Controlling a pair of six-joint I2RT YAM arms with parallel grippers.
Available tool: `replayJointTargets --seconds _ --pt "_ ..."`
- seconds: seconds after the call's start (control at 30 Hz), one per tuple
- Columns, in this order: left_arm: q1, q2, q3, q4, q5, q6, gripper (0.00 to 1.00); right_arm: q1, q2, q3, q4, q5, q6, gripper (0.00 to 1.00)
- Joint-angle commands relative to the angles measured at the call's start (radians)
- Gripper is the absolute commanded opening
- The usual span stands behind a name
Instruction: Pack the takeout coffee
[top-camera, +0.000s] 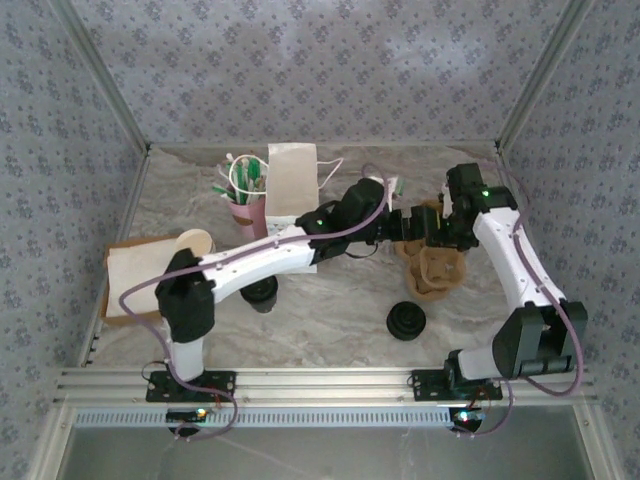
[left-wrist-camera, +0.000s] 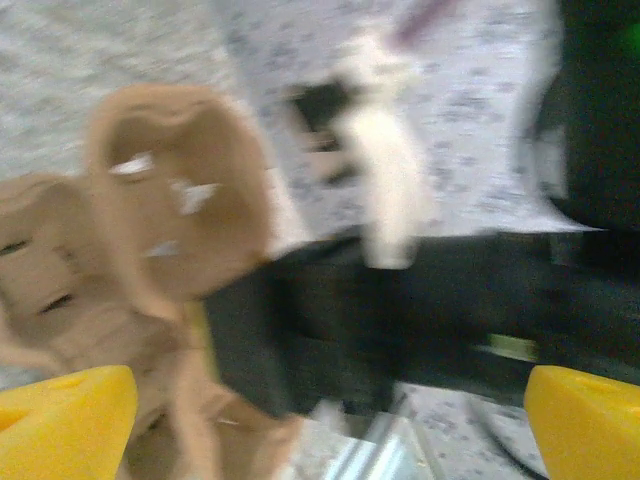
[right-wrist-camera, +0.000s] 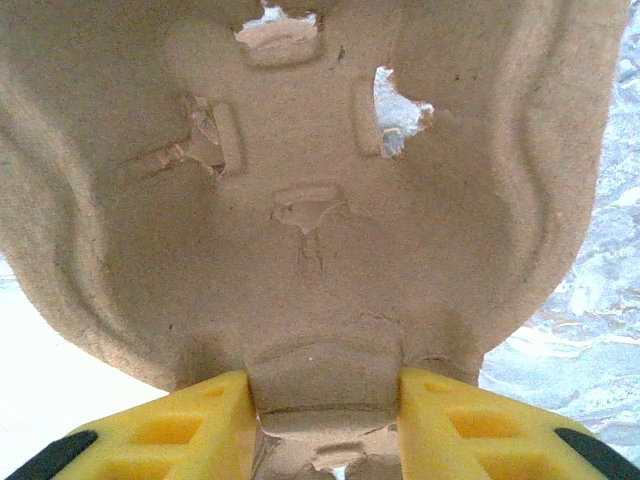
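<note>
Clamping the brown pulp carrier (right-wrist-camera: 320, 200) are the right fingers (right-wrist-camera: 180, 435); left fingers (left-wrist-camera: 60, 420) stand wide apart.

The tray (right-wrist-camera: 320, 200) held between the right gripper's (right-wrist-camera: 325, 430) jaws is brown paper pulp, dull and rough, with fuzzy torn edges at its holes. The fingers (right-wrist-camera: 170, 435) on both sides of it are smooth yellow plastic, not shiny. Past the jaws on the right, the table (right-wrist-camera: 590, 320) looks like shiny stone. The left gripper's (left-wrist-camera: 320, 430) fingers are the same smooth yellow plastic, and the tray ahead of them looks dull too.
</note>
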Motion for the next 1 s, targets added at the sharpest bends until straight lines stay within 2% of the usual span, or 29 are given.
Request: replayJointTargets --seconds 0.0,0.2,0.33,0.43,0.57,0.63,0.83,0.97 --pt "-0.027 -0.110 0.063 -0.080 0.000 0.096 1.00 -0.001 -0.060 -0.005 0.013 -0.036 0.023 0.41" --pt "-0.052 -0.231 0.087 -0.265 -0.053 0.205 0.99 0.002 -0.149 -0.001 0.040 -0.089 0.047 0.41" --pt "-0.050 -0.308 0.134 -0.471 -0.164 0.306 0.99 0.007 -0.211 -0.001 0.044 -0.142 0.066 0.42" --pt "-0.028 -0.366 0.149 -0.598 -0.226 0.357 0.94 0.013 -0.252 0.005 0.044 -0.192 0.081 0.42" --pt "0.078 -0.466 0.097 -0.699 -0.238 0.370 0.77 0.021 -0.297 0.023 0.046 -0.264 0.107 0.42" --pt "0.138 -0.506 0.081 -0.754 -0.259 0.380 0.73 0.027 -0.313 0.036 0.046 -0.296 0.118 0.42" --pt "0.350 -0.563 0.028 -0.877 -0.258 0.408 0.70 0.042 -0.364 0.066 0.084 -0.420 0.172 0.43" --pt "0.490 -0.550 -0.016 -0.881 -0.168 0.421 0.67 0.054 -0.385 0.091 0.122 -0.505 0.213 0.43"
